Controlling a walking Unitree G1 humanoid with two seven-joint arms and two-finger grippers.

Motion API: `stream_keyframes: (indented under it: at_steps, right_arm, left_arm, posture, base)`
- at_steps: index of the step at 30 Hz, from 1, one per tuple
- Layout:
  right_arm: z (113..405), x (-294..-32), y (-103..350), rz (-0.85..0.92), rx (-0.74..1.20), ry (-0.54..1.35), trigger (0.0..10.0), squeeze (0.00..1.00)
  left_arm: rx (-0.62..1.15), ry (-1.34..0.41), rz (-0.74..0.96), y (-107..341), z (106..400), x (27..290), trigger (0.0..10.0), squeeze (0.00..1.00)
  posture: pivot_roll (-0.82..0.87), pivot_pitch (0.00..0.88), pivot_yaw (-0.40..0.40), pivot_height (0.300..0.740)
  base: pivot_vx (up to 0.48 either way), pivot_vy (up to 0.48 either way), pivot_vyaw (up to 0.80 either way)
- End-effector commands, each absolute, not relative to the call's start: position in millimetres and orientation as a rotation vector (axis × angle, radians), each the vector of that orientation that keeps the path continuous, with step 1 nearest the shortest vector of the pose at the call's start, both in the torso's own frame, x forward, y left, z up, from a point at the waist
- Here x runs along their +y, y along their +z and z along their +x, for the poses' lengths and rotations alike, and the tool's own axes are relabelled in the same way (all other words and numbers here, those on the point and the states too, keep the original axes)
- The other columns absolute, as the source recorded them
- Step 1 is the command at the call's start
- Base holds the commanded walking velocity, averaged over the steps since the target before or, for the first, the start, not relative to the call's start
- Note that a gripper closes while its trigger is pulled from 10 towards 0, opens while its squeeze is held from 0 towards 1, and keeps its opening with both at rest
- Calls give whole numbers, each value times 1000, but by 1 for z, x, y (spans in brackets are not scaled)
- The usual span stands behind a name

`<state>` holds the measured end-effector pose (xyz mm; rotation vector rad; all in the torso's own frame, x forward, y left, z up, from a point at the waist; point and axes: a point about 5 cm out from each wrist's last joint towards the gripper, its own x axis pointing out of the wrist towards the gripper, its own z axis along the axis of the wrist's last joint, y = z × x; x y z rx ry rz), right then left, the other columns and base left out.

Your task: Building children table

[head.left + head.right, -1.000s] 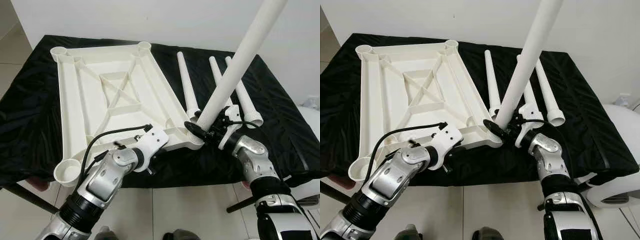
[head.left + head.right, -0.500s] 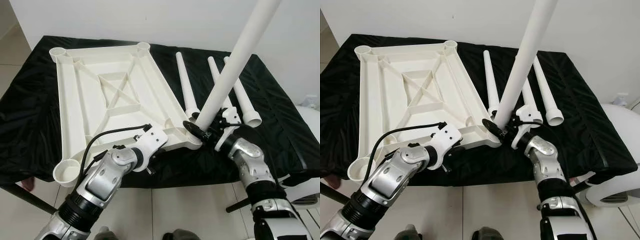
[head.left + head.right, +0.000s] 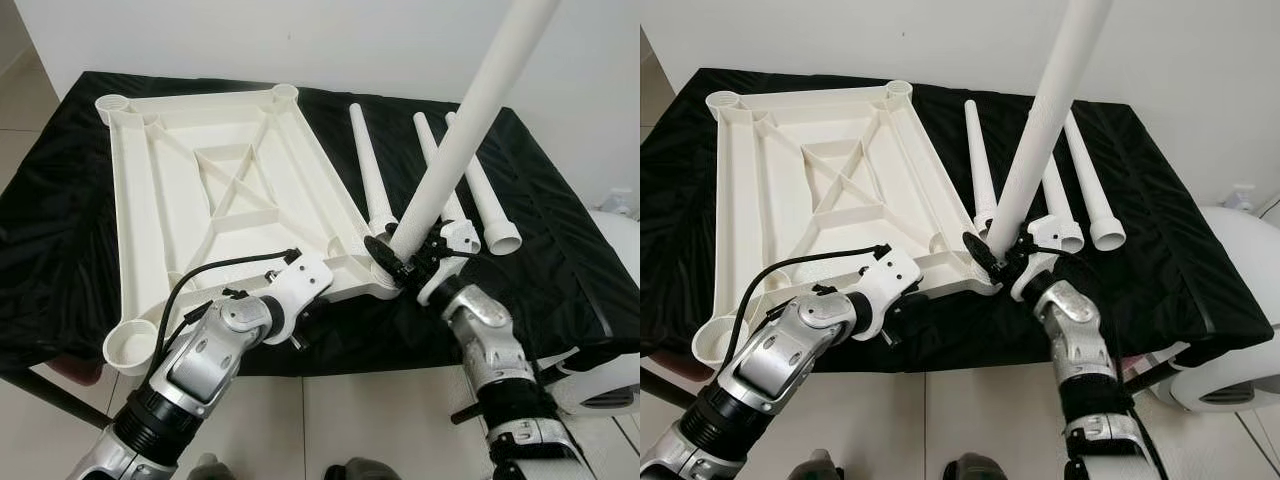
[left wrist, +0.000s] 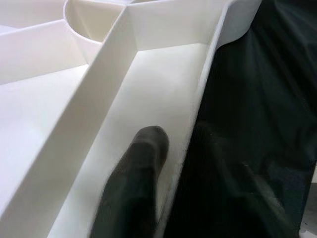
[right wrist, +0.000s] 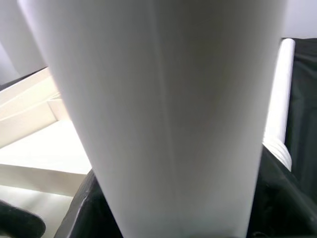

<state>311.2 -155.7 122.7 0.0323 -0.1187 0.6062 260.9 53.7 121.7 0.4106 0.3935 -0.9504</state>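
Observation:
The white plastic tabletop lies upside down on a black cloth, with round sockets at its corners. My left gripper is shut on the near rim close to the near right corner. One black finger rests inside the rim and the other lies outside over the cloth. My right gripper is shut on a long white leg. This leg tilts up and to the right, and its lower end sits at the near right corner socket. Up close, the leg spans the right wrist view.
Three more white legs lie side by side on the cloth right of the tabletop. The table's near edge runs just below both grippers. A white rounded object stands on the tiled floor at the right.
My right forearm has swung a little left and the held leg stands slightly steeper, with its lower end still at the corner socket. The left gripper keeps its hold on the rim.

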Motion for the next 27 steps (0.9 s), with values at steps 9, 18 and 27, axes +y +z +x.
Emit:
stream_keyframes:
  at_steps: [9,18,27]
  right_arm:
    - [305,-141,122,60,-114,608,10000,0]
    - [303,-139,123,65,-108,592,10000,0]
    - [302,-140,124,63,-103,586,10000,0]
  left_arm:
    - [448,-1055,407,110,249,45,10000,1000]
    - [432,-1040,404,112,252,44,10000,0]
    - [416,-1023,391,116,255,44,10000,0]
  posture:
    - [20,14,-68,740]
    - [19,11,-64,740]
    - [18,12,-64,740]
  base:
    - [0,0,0]
    - [0,0,0]
    - [0,0,0]
